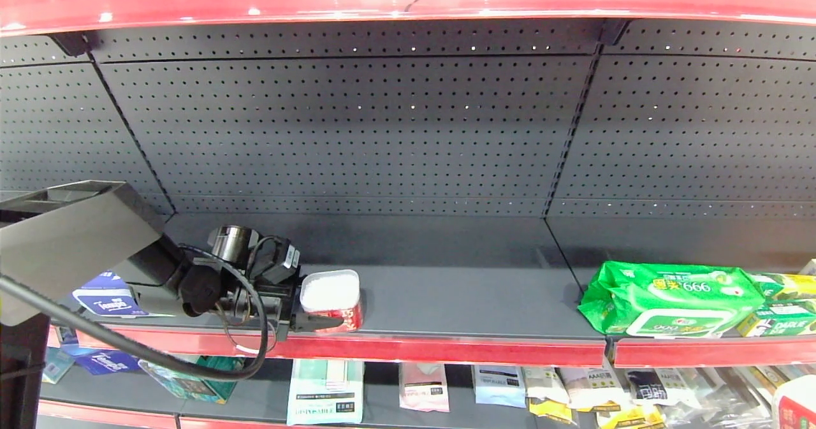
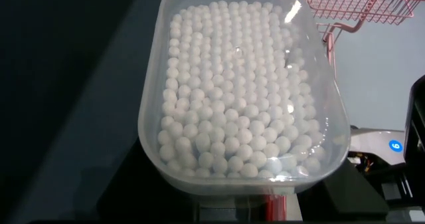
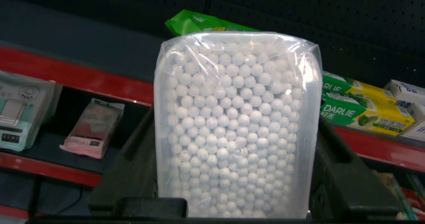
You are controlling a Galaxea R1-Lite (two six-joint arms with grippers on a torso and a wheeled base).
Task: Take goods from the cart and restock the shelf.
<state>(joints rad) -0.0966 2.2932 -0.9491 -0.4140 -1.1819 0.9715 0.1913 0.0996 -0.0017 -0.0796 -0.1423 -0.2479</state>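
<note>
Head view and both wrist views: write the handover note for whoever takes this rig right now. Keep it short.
Left gripper: shut on the first bead tub, at the front edge of the grey shelf, left of centre. I cannot tell whether the tub rests on the board.
Right gripper: shut on the second bead tub, held in front of the shelving, with the green wipes pack behind it.
Done: both tubs are out of the pink cart; neither is released.
Left: release the first tub, then shelve the second, perhaps beside it.
</note>
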